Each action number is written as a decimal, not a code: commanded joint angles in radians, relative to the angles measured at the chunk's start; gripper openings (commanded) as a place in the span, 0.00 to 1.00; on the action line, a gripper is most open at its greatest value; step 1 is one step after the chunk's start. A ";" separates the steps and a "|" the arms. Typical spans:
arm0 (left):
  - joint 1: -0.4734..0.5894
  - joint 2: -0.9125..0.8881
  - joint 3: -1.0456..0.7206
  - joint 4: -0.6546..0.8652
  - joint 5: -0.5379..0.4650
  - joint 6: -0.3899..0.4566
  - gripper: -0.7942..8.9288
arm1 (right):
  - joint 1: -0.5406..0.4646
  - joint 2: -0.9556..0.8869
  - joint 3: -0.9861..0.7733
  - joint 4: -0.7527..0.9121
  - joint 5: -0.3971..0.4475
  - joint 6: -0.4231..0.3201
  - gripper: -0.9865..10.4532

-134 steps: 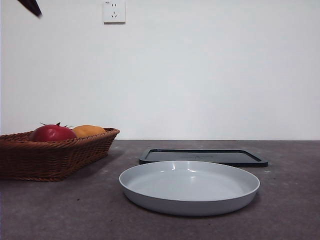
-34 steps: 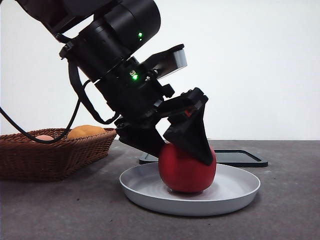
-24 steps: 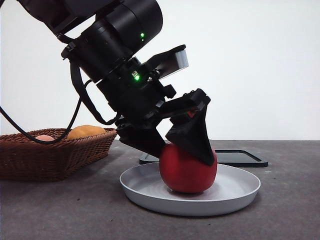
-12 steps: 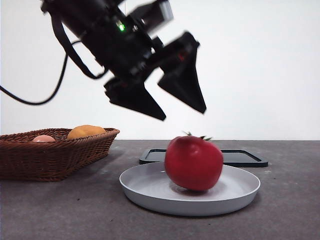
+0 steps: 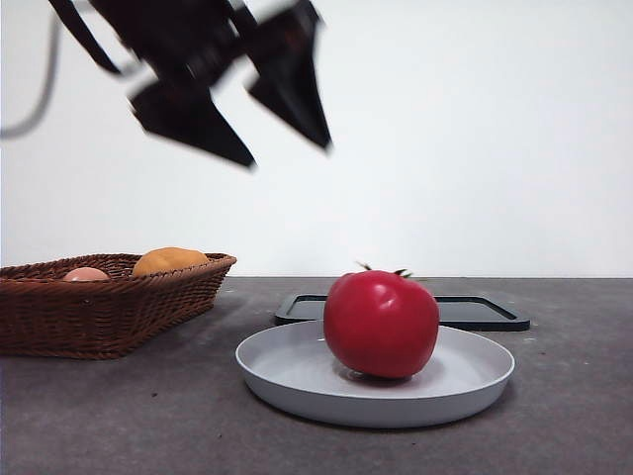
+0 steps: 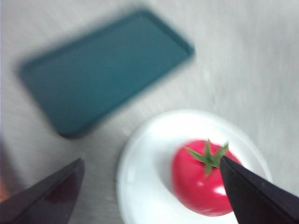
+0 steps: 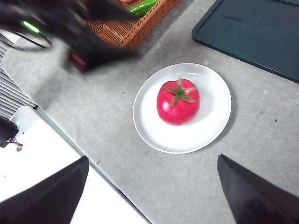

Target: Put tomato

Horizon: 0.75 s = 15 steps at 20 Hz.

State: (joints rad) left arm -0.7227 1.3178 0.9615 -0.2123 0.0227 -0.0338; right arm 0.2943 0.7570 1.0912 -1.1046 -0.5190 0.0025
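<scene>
We saw a glossy, smooth tomato (image 5: 382, 324) on a smooth plate (image 5: 297, 381), a rough woven wicker basket (image 5: 109, 312), a matt dark tray (image 5: 485, 314), and a dull, speckled counter (image 5: 148, 416).

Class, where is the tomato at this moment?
The tomato sits on the white plate, right of the wicker basket in the front view, before the dark tray.

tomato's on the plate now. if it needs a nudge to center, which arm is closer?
Left, probably. The left gripper hangs open above and to the left of the tomato on the white plate; the right gripper views it from much higher.
</scene>
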 commanded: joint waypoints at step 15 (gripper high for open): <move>0.055 -0.547 0.016 -0.666 0.238 -0.101 0.56 | 0.005 0.007 0.018 -0.001 -0.004 -0.011 0.47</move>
State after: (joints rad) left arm -0.6632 0.7639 0.9615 -0.8871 0.2588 -0.1440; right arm 0.2943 0.7570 1.0912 -1.1107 -0.5205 0.0025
